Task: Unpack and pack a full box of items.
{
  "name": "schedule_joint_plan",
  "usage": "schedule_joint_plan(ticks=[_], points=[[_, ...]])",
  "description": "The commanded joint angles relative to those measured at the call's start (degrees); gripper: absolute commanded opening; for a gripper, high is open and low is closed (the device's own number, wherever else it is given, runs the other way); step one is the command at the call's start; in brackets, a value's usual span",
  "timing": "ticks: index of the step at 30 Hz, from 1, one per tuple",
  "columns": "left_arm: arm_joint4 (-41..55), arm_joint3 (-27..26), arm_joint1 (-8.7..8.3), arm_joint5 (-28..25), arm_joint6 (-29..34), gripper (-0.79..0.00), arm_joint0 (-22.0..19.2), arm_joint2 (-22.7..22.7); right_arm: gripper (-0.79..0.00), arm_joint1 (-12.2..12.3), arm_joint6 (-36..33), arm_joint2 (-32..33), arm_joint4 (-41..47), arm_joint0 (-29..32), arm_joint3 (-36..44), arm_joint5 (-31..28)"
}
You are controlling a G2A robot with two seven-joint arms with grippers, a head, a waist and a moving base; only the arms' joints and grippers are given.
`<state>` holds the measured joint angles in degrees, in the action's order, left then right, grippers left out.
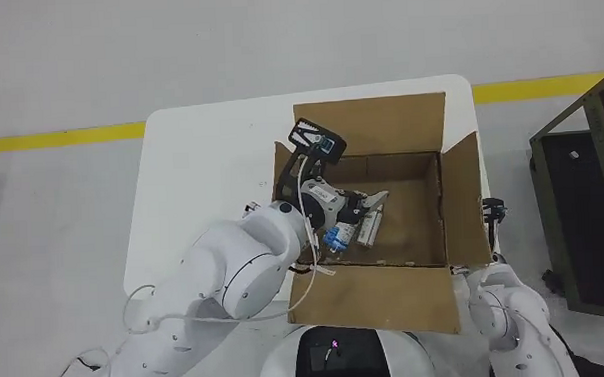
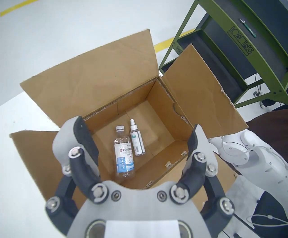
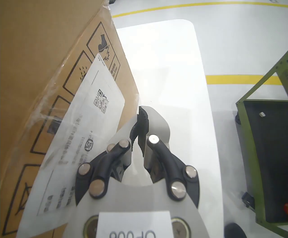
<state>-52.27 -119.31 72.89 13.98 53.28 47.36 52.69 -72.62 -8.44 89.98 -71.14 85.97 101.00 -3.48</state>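
Note:
An open cardboard box (image 1: 420,134) stands on the white table (image 1: 202,182) with its flaps spread outward. Two bottles lie side by side on the box floor: a clear bottle with a blue and white label (image 2: 124,153) and a slim spray bottle (image 2: 136,139). My left gripper (image 2: 137,126) hangs open above them, over the box's left part (image 1: 368,204), with nothing between its fingers. My right gripper (image 3: 140,119) is shut on nothing. It is held low above the table beside the box's outer right wall (image 3: 45,78), which carries a white shipping label (image 3: 85,126).
A green metal rack (image 1: 583,209) stands on the floor just right of the table, near the right arm (image 3: 263,146). The table's left half is bare white surface. The right box flap (image 2: 198,94) stands up between the two arms.

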Motion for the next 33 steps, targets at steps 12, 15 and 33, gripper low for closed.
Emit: schedule_joint_plan(ticks=[12,15,33], points=[[-1.76,-0.32,0.44,0.52,-0.03,0.0,0.89,0.98,-0.785,-0.37,0.35,-4.92,0.13,-6.16,-1.97,-2.63],[-3.06,-0.33,0.41,0.12,0.81,0.0,1.0,1.46,-0.785,-0.13,1.98,-2.82,-1.8,-4.81,0.2,-1.08],[-15.59,-11.4,-2.66,-10.42,14.86,0.0,8.26,17.92,-0.785,3.89,5.6,24.57,-19.15,12.85,24.36,-29.86]])
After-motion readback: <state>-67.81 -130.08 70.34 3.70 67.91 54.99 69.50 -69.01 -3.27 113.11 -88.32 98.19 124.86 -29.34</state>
